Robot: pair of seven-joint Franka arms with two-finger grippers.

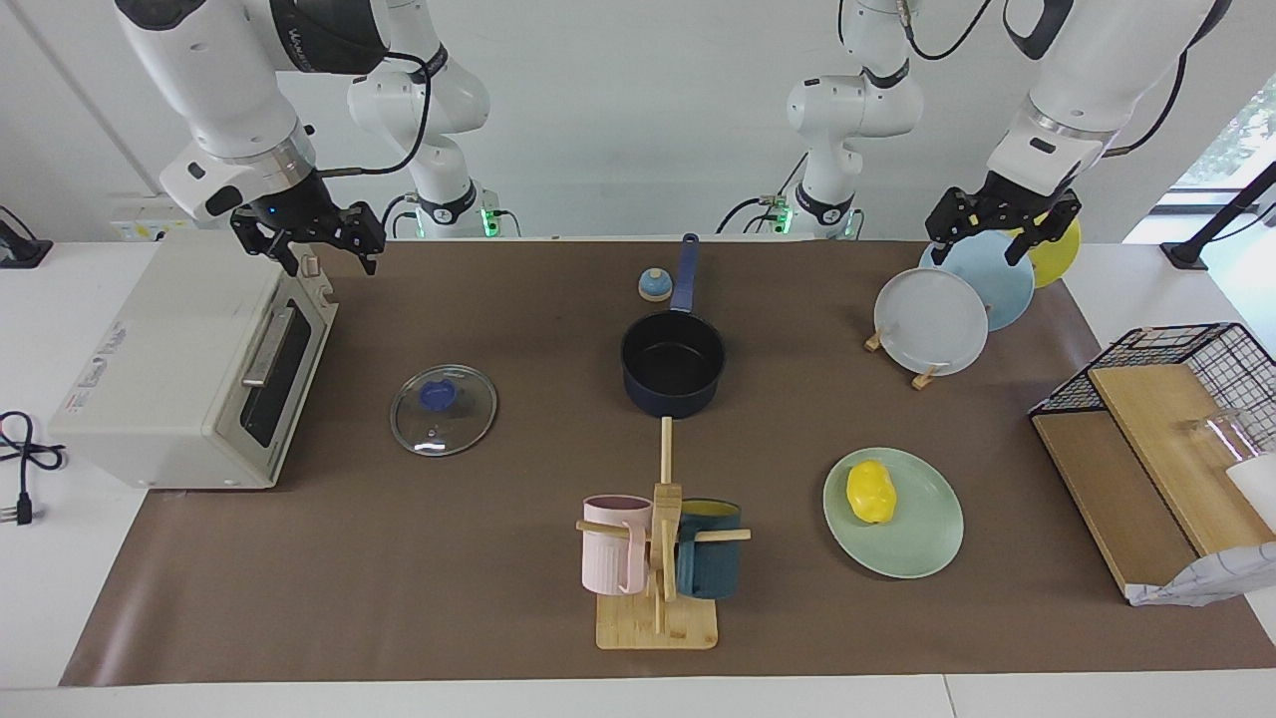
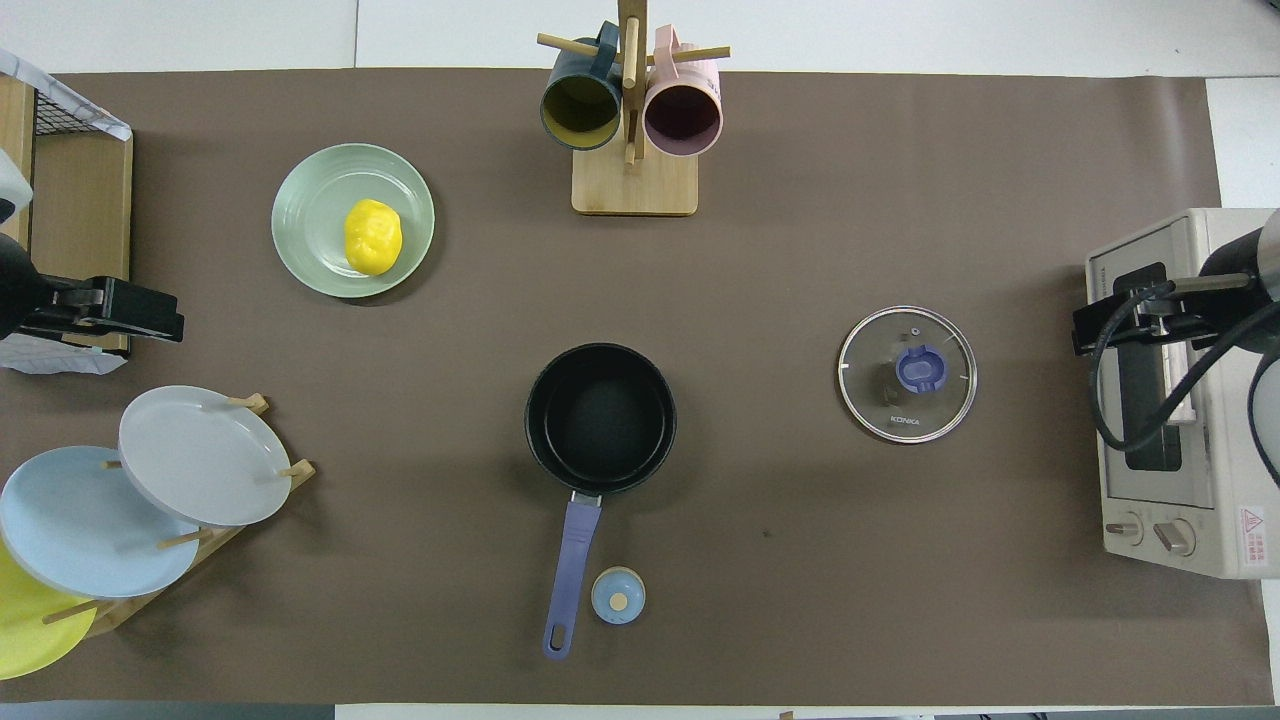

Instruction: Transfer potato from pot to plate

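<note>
The yellow potato [image 1: 870, 492] lies on the mint-green plate [image 1: 922, 543], toward the left arm's end of the table; it also shows in the overhead view [image 2: 372, 236] on the plate [image 2: 310, 200]. The navy pot [image 1: 673, 364] stands empty mid-table, its blue handle [image 1: 685, 274] pointing toward the robots. My left gripper [image 1: 997, 234] is open and empty, raised near the plate rack. My right gripper [image 1: 324, 254] is open and empty, raised over the toaster oven's top edge.
A glass lid [image 1: 444, 409] lies between pot and toaster oven [image 1: 189, 369]. A mug tree [image 1: 658, 558] with pink and teal mugs stands farther out than the pot. A plate rack [image 1: 937, 319], a small blue knob [image 1: 654, 285] and a wire basket with boards [image 1: 1176, 399] are also there.
</note>
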